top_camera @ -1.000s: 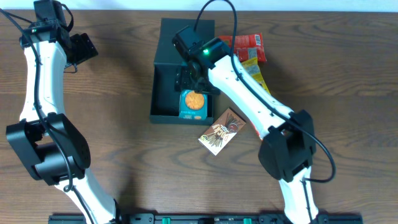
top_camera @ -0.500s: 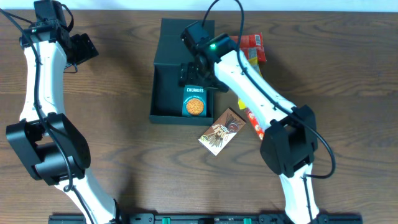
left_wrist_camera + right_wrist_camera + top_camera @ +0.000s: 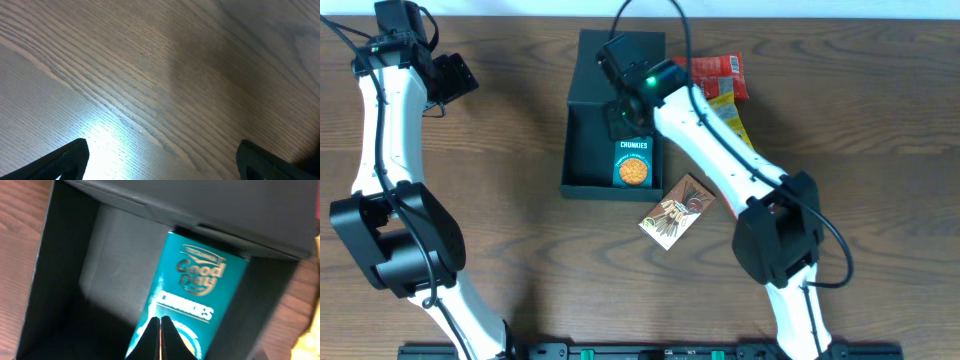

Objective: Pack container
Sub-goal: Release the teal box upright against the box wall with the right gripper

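Note:
The container (image 3: 585,150) is a dark square box at the table's middle, with its lid (image 3: 620,55) hinged open at the back. A teal Chunkies cookie box (image 3: 632,163) lies flat inside it, against the right wall. My right gripper (image 3: 625,118) hovers over the container's rear part. In the right wrist view its fingers (image 3: 160,340) are pressed together above the cookie box (image 3: 200,295), holding nothing, with the container's wall (image 3: 60,270) to the left. My left gripper (image 3: 450,75) is far off at the back left. Its fingers (image 3: 70,160) stand wide apart over bare wood.
A brown snack pack (image 3: 675,210) lies on the table just off the container's front right corner. A red pack (image 3: 720,72) and a yellow pack (image 3: 732,118) lie right of the container, partly under my right arm.
My right gripper let the cookie box rest in the container, moved slightly sideways above it, and its jaws have now come together. The left arm has not moved.

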Robot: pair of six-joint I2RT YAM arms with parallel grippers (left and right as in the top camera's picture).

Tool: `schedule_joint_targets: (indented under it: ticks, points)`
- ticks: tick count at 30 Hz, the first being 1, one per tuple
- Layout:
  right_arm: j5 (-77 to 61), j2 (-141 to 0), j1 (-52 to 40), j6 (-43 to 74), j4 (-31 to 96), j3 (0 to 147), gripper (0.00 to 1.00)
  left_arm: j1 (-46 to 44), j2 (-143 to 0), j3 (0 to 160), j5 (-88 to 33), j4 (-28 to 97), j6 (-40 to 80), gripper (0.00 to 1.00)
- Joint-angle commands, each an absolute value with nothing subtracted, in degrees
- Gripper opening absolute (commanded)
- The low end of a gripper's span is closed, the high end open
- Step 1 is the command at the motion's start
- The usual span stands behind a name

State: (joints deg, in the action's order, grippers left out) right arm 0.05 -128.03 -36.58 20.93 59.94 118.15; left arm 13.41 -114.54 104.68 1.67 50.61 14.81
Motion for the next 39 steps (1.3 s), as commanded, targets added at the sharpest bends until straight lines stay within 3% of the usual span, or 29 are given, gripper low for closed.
schedule_joint_targets:
  ticks: [1, 31, 39]
  points:
    - [0.21, -131.9, -37.8, 18.13, 59.48, 119.13, 0.02, 13.76, -113.45, 105.51, 1.43, 50.76, 14.96, 0.95]
    - [-6.92, -135.98, -39.09, 13.61, 56.31, 119.57, 0.02, 14.5, -113.45, 105.51, 1.39, 50.78, 15.0, 0.95]
    - [0.34, -136.07, -39.07, 13.65, 56.55, 119.35, 0.02, 14.5, -113.45, 105.51, 1.39, 50.72, 15.03, 0.95]
